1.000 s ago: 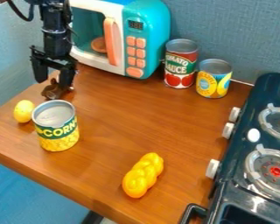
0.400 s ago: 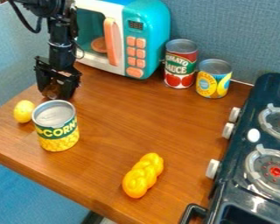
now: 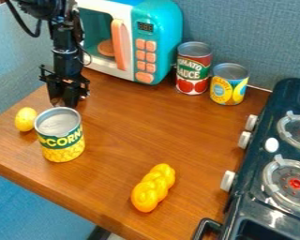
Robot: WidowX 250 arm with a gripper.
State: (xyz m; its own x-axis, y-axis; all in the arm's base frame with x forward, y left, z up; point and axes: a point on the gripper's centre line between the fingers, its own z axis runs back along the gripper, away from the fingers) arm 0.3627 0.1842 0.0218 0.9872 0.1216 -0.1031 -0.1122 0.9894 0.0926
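Observation:
The gripper (image 3: 64, 100) is low over the table's back left, just behind the corn can (image 3: 60, 140), its fingers closed in around a small brown object (image 3: 57, 100) that they mostly hide. Left of the can lies a yellow egg-shaped or lemon-like piece (image 3: 25, 119). A twisted yellow-orange bread-like toy (image 3: 153, 187) rests nearer the front edge. The corn can stands upright.
Behind and right of the gripper stands a teal and white toy microwave (image 3: 153, 42). A tomato sauce can (image 3: 193, 68) and a yellow-labelled can (image 3: 228, 84) are by the back wall. A dark stove (image 3: 259, 187) borders the right side.
The gripper moved slightly right and down over the brown object, and its fingers, spread wide at first, came together around it. The cans and yellow toys stayed put.

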